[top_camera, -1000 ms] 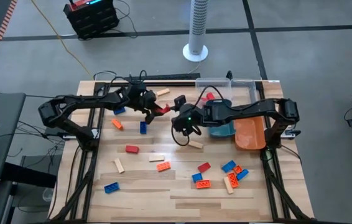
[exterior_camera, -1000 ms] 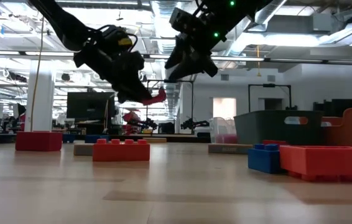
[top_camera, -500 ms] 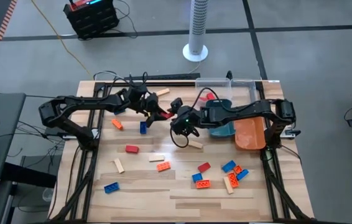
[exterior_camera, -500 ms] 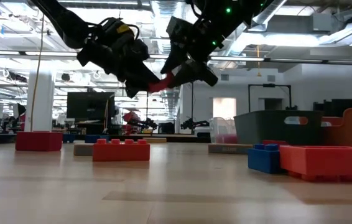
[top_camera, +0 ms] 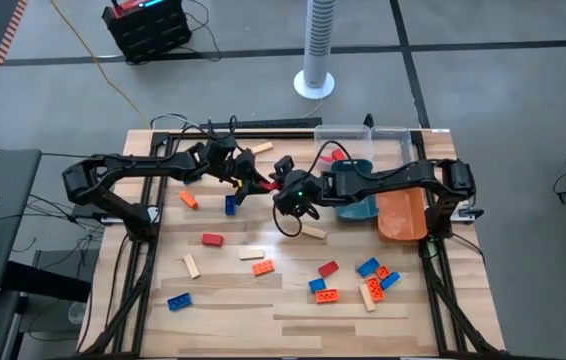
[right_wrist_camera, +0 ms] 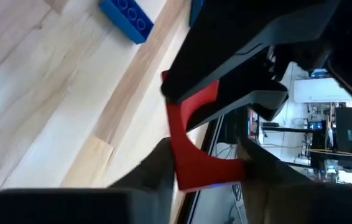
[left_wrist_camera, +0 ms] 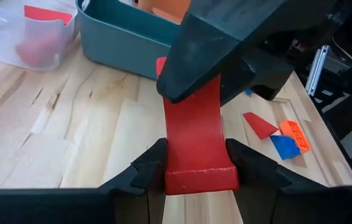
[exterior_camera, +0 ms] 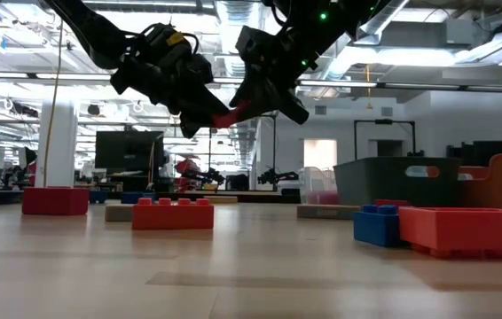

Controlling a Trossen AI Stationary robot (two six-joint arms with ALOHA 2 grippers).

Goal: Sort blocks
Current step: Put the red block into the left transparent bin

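Note:
A red block (top_camera: 263,181), with one side hollowed in a curve, hangs in the air over the far middle of the table between my two grippers. My left gripper (top_camera: 250,179) is shut on its left end, and my right gripper (top_camera: 279,187) is shut on its right end. The low view shows the block (exterior_camera: 231,116) high above the tabletop, tilted, between the left gripper (exterior_camera: 205,122) and the right gripper (exterior_camera: 258,100). Several other blocks lie loose on the table. My left gripper pinches one end of the red block (left_wrist_camera: 201,174) between its two fingers, on the block's two opposite sides. The fingers come from the table's left and lie along the block, which is lifted clear of the table. My right gripper pinches the block's other end (right_wrist_camera: 206,169) between its two fingers. The fingers come from the table's right, slanting down. The block spans the gap between the two grippers, tilted and clear of the table.
A teal tray (top_camera: 359,207), an orange tray (top_camera: 403,216) and a clear tray (top_camera: 365,140) stand at the far right. Loose blocks lie below the grippers: a blue one (top_camera: 231,205), a red one (top_camera: 212,239), a tan one (top_camera: 314,233) and a cluster (top_camera: 368,280) near right.
My left gripper has carried the red block up and toward the table's right edge. My right gripper has stayed about where it was and closed, and its fingers now stand on the block's free end.

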